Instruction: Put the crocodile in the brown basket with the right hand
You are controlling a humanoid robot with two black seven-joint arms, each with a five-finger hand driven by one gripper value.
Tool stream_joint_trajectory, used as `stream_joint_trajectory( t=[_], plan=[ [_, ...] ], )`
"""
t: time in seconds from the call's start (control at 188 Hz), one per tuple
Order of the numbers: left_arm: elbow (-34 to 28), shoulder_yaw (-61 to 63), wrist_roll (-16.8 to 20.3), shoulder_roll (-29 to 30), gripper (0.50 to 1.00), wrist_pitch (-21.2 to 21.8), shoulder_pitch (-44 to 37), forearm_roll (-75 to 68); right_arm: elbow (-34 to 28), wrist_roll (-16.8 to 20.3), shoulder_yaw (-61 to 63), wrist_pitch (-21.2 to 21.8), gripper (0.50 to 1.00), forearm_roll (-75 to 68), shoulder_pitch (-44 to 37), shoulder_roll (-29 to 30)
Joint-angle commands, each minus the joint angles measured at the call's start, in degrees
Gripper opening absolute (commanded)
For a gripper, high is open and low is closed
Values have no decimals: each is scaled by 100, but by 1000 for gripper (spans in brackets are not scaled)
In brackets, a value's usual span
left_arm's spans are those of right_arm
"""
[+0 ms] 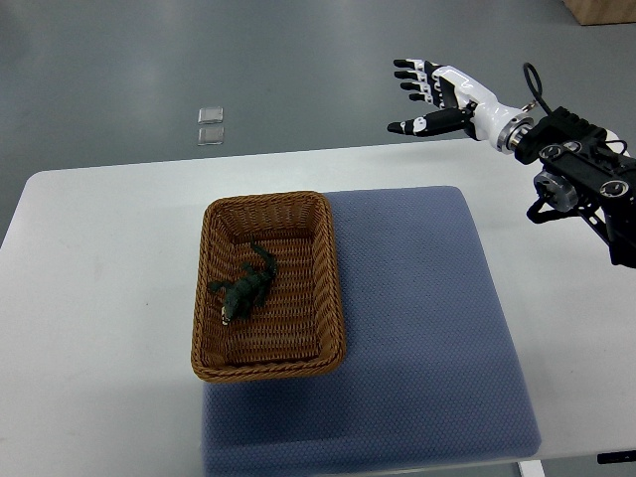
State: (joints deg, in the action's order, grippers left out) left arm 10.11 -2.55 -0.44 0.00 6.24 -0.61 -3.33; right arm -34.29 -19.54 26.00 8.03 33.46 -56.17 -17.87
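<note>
Where the woven floor of the basket shows, we find the small dark green toy crocodile [244,285] lying flat inside it, set on a diagonal. Its pale snout points toward the near left corner and its tail toward the far right. Its hide looks bumpy and matte, and its legs are splayed out to both sides.

The brown rectangular wicker basket [333,288] around it has ribbed, tightly plaited walls that slope outward to a thicker braided rim with rounded corners. We see it resting on the left part of a blue-grey rectangular fabric mat [427,328], which has a fine dotted weave and soft rounded corners. The mat lies on a smooth white table [99,328].

Well apart from the basket, above the table's far right edge, we see the robot's right hand [442,99]. It is white with black joints and glossy, hard-shelled segments. Its fingers [407,75] are spread and stretched toward the left, with the thumb held out below them, and nothing is in its grasp. Behind it a metal cuff joins the black, blocky right forearm [581,164], which carries a looped black cable.

Beyond the table lies a grey floor, on which two small clear square pieces [210,126] sit one behind the other.
</note>
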Motion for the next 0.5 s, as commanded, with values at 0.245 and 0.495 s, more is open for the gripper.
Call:
stream_joint_trajectory(
  t=[0.245,0.495],
  plan=[
    [0,9,0,0,1000,0,0,7,405,90,11,-232,913,-2194,625,-235],
    [0,0,-8,0,1000,0,8,7,388,82,19,-144,913,-2388,941,-235]
  ],
)
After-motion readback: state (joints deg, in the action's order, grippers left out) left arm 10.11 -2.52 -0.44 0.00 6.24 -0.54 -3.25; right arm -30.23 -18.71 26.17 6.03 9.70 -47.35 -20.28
